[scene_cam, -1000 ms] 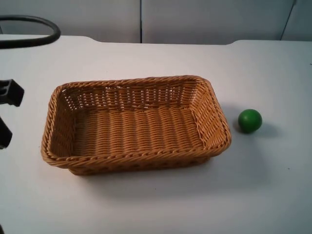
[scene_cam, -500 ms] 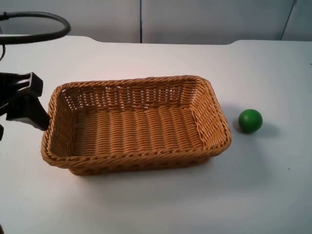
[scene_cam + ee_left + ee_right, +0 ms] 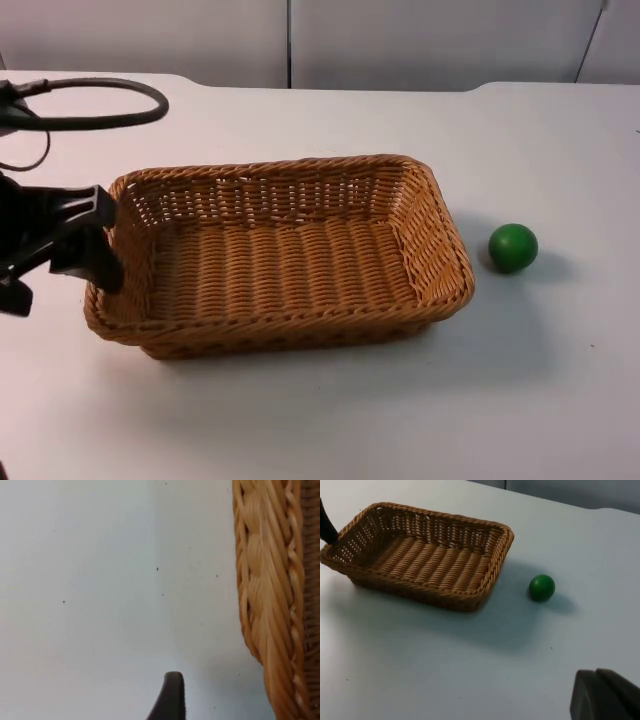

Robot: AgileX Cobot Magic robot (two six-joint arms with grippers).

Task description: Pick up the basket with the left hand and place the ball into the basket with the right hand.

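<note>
Wicker basket [image 3: 280,255] (nothing inside) sits beside green ball [image 3: 513,247]; left hand [image 3: 75,262] open astride its rim.

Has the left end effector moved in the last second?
Yes. In the top view the left end effector has come in from the table's edge toward the woven wicker basket, now reaching its short left rim.
</note>
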